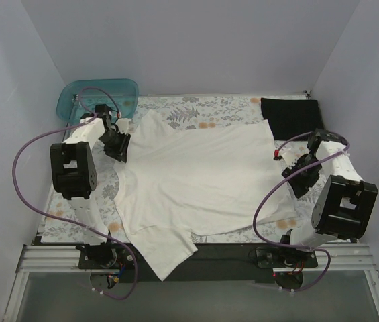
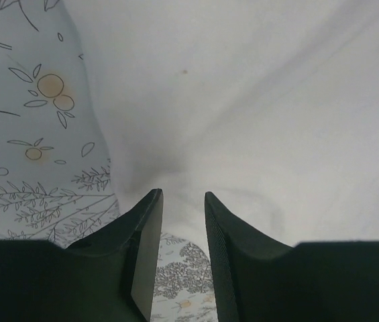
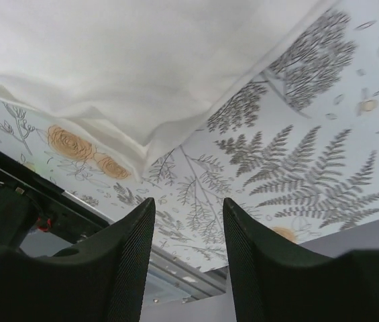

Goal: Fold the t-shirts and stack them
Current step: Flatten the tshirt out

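- The white shirt lies spread flat on the floral cloth between the two arms, covering most of the table's middle.
- One sleeve hangs over the cloth's near edge onto the dark strip there.
- The black shirt sits folded at the far right corner of the cloth, just beside the white shirt's far right corner.
- A teal tub stands at the far left corner.
- The left gripper is down at the white shirt's left edge. In the wrist view its jaws stand narrowly parted, and the fabric puckers just ahead of the tips. Patterned cloth shows through the gap, with nothing clamped.
- The right gripper is near the white shirt's right edge, over bare cloth. Its jaws are released and wide apart, holding nothing. The hem's corner lies just ahead of the fingertips, rumpled in a small fold.
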You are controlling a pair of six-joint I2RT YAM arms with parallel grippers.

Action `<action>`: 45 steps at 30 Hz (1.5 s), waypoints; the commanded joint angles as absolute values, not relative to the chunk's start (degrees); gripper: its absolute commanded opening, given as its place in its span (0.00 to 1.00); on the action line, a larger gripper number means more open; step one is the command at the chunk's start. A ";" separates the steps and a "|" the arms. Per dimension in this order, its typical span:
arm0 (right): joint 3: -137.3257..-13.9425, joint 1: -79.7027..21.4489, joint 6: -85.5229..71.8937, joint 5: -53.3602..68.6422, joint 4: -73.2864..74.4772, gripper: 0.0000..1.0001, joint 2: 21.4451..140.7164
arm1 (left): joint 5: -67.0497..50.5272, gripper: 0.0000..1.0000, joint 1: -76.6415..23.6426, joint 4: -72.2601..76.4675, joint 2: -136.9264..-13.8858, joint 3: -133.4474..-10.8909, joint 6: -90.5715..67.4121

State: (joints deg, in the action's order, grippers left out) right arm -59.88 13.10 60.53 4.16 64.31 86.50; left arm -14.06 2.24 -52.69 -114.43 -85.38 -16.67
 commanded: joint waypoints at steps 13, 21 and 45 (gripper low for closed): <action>-55.20 8.79 52.04 7.29 59.42 0.49 88.50 | -21.18 0.33 -4.04 -53.44 -100.81 -76.03 -16.26; -47.20 8.88 48.87 4.14 54.58 0.43 89.91 | -19.51 0.33 -4.04 -50.63 -100.72 -72.69 -15.47; -58.69 8.88 54.07 13.07 66.53 0.27 81.29 | -18.72 0.32 -1.76 -47.83 -101.51 -75.14 -17.30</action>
State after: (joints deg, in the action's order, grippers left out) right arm -52.58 8.93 55.20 2.85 64.29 78.81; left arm -16.51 -1.74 -50.13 -102.85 -70.94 -16.12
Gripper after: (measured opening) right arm 0.272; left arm 0.319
